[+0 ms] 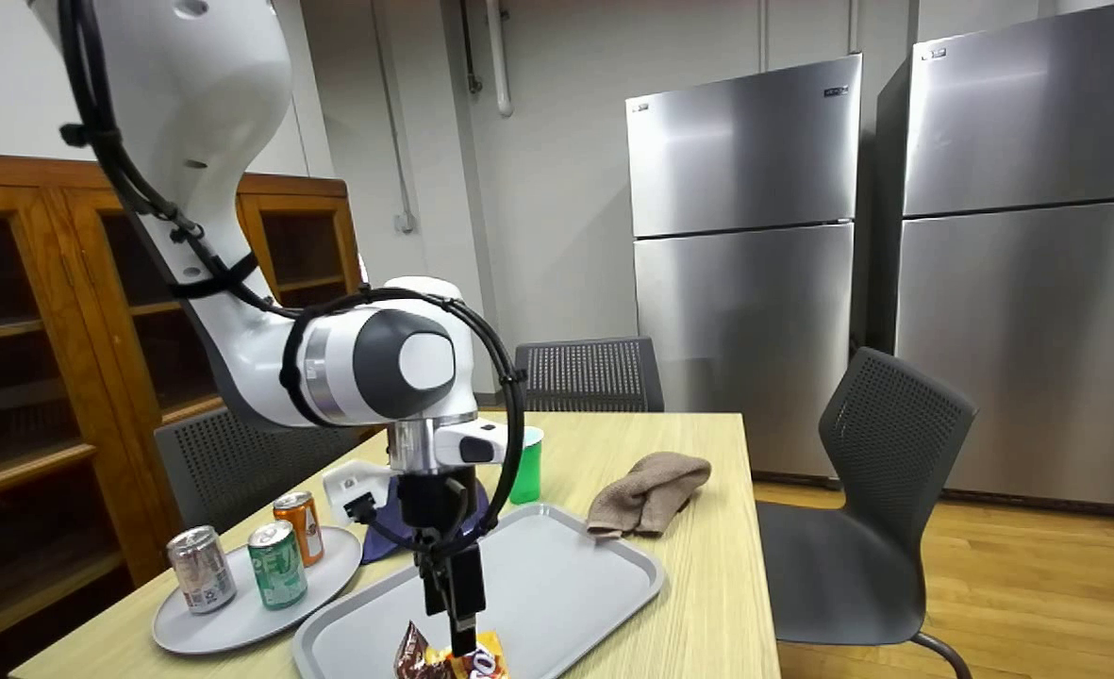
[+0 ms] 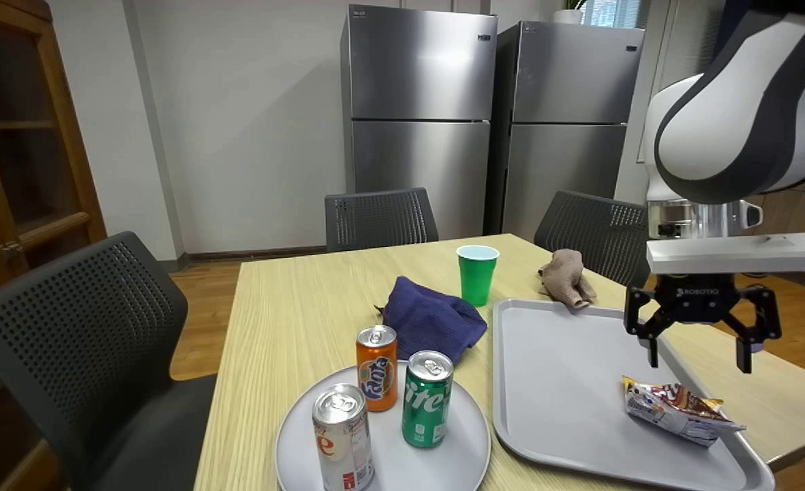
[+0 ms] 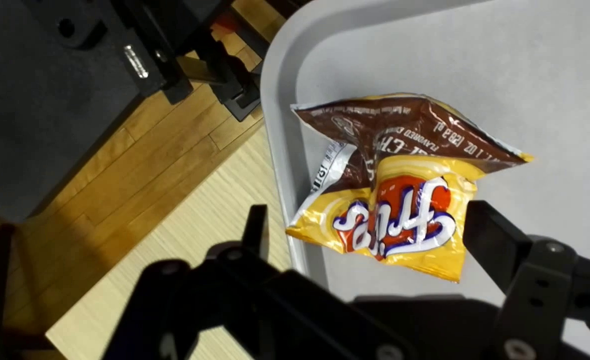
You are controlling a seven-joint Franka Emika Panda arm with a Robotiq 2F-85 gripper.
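Snack bag [image 3: 394, 200]: white letters read "Frit" and "os", split by a deep crease; the brown band carries "FLAVORED" and "1 OZ. (28.3 g)".
Bag's look: glossy, crumpled, yellow and brown, one end flaring wide.
Bag's place: lying in the gray tray [image 2: 566, 382], near a corner, on the table [image 2: 293, 307].
Orange can [image 2: 377, 375]: "Fanta".
Green can [image 2: 427, 402]: "ite" visible, on the round plate [image 2: 409, 470].
Tool [image 2: 699, 360]: marked "ROBOTIQ", spread wide, just above the bag.
Arm [image 1: 264, 358]: angles down and bends, its wrist pointing straight down.
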